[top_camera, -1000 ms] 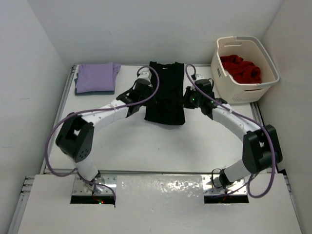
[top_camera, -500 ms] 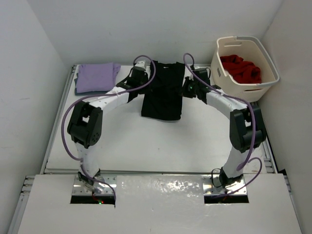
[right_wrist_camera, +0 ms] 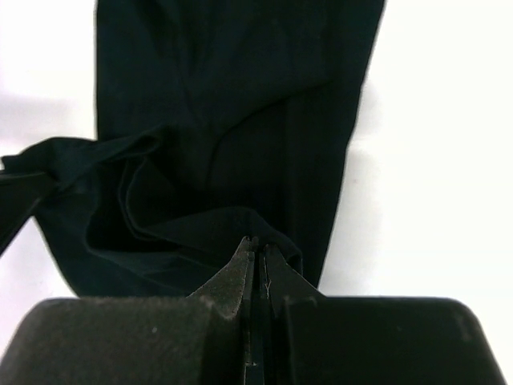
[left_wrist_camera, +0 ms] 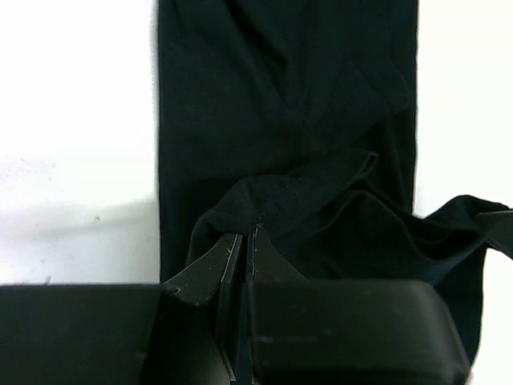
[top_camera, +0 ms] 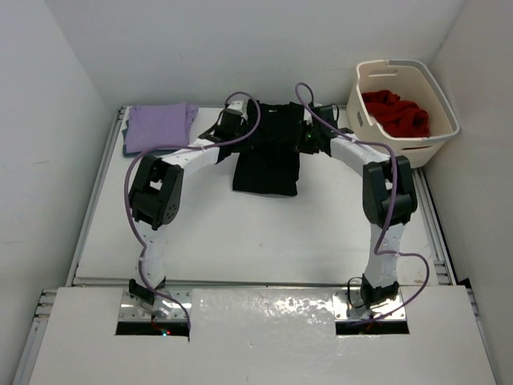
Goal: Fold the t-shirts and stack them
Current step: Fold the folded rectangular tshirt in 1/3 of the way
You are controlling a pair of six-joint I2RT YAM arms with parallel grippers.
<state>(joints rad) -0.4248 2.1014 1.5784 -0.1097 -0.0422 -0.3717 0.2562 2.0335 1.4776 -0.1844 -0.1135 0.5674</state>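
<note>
Both pincers are nipped shut on the black t-shirt [top_camera: 267, 164]. The left gripper [left_wrist_camera: 244, 239] has a pinch of cloth at the shirt's left edge and the right gripper [right_wrist_camera: 256, 247] a pinch at its right edge, with only fabric between the closed jaws. The shirt lies as a narrow strip at the far middle of the table [top_camera: 240, 233], its sides turned in. The held cloth is bunched up and sags between the two grips. Holding matching spots like that looks to me like the way to carry one end over the other for the crosswise fold. There is plenty of room toward the near side, with open tabletop running to the arm bases. Off to the left, well apart, the lavender t-shirt [top_camera: 160, 126] sits folded on the teal-blue t-shirt [top_camera: 143, 150]. On the right the laundry basket [top_camera: 445, 112], with the red t-shirt [top_camera: 397, 112] in it, stands just beyond the right arm, so that is the tighter side
</note>
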